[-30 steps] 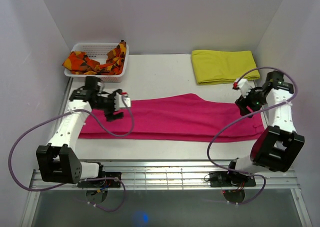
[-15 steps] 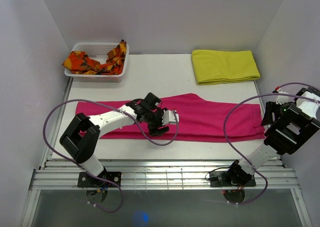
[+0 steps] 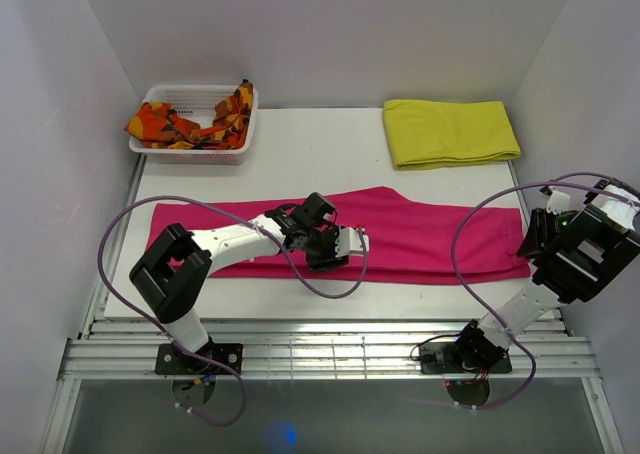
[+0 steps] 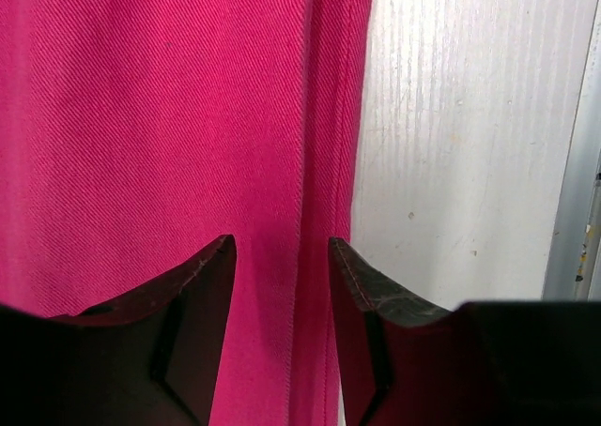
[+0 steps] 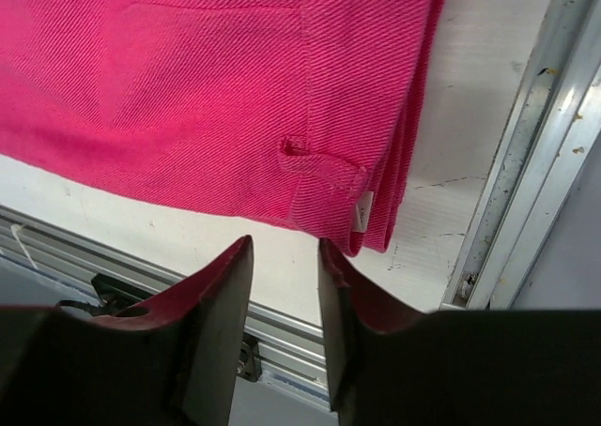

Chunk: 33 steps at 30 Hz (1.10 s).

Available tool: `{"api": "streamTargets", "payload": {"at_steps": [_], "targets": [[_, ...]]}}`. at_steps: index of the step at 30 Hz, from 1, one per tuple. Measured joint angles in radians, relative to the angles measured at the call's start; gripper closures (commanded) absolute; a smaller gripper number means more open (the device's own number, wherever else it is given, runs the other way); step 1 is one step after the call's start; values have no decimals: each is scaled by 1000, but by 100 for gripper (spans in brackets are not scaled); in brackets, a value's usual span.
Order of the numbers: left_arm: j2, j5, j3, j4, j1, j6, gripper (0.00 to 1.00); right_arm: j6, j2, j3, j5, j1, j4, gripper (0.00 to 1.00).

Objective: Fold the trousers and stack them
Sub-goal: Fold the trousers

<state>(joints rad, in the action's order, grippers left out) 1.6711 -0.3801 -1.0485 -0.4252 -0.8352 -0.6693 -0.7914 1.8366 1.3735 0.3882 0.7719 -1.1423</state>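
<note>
Trousers [image 3: 430,236] of bright pink cloth are laid flat and lengthwise across the middle of the white surface [image 3: 320,144], with the waist end at the right edge. The left arm [image 3: 230,239] is stretched over the middle of the trousers, and the left fingers [image 3: 348,242] are held at the near edge of the cloth. In the left wrist view they are seen narrowly parted, with a seam of the pink cloth below the gap and nothing gripped; whether the cloth is touched cannot be told. The right arm [image 3: 580,254] is bent at the right rim, and the right fingers [image 3: 533,239] are poised over the near right corner of the trousers, likewise set a narrow gap apart with nothing gripped.

A folded yellow cloth [image 3: 450,132] is laid at the far right of the surface, well apart from the trousers. A white basket [image 3: 195,156] is placed at the far left corner, and an orange-and-red patterned cloth [image 3: 170,126] is piled in it, partly draped over its rim. A belt loop [image 5: 319,168] is sewn on the waist corner, and a small white tag [image 5: 362,210] is seen just beside it.
</note>
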Motion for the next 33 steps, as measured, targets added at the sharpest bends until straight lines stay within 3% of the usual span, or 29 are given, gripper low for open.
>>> {"api": "streamTargets", "payload": {"at_steps": [4, 9, 11, 14, 15, 23, 27, 29, 31, 33], "targets": [[13, -5, 0, -12, -3, 2, 48, -2, 3, 12, 12, -1, -37, 50], [41, -5, 0, -12, -4, 3, 69, -2, 9, 12, 6, -2, -37, 65], [56, -3, 0, -13, -5, 2, 73, 0, 15, 12, 3, -2, -38, 67], [63, -2, 0, -15, -5, 0, 74, 11, 22, 12, -9, -2, -38, 43], [63, -2, 0, -14, -5, 1, 73, 17, 23, 12, -18, -1, -38, 41], [63, -2, 0, -15, -5, 2, 72, 25, 22, 13, -47, 0, -36, 39], [63, -2, 0, -15, -5, 3, 78, 29, 24, 12, -66, 0, -31, 39], [63, -1, 0, -15, -5, 2, 83, 34, 29, 12, -76, 2, -19, 40], [63, -1, 0, -15, -5, 3, 94, 37, 35, 12, -78, 6, -3, 46], [63, -1, 0, -15, -5, 2, 100, 41, 43, 12, -75, 7, 8, 64]]}}
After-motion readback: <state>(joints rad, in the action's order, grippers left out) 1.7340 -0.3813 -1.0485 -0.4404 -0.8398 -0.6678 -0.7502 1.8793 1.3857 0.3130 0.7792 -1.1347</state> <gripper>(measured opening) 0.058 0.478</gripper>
